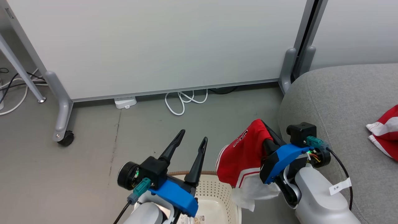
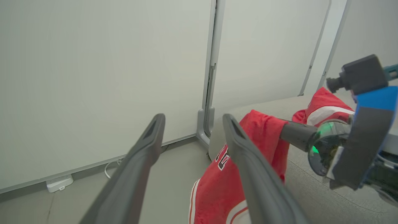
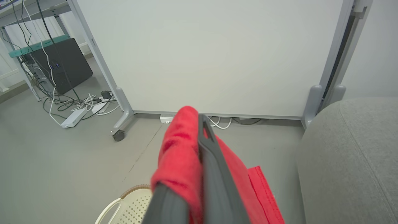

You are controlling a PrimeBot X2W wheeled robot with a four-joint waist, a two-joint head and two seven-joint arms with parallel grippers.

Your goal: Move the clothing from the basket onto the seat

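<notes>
We hold a garment [image 1: 242,155] clenched in the right gripper [image 3: 199,123], clear of the basket [image 1: 214,189] for transfer to the seat [image 1: 339,99]; left gripper [image 1: 192,137] released, empty.

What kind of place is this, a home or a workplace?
Probably an office or lab area: wheeled partition panels, loose cables and a power strip on the bare grey floor, beside the grey seat.
</notes>
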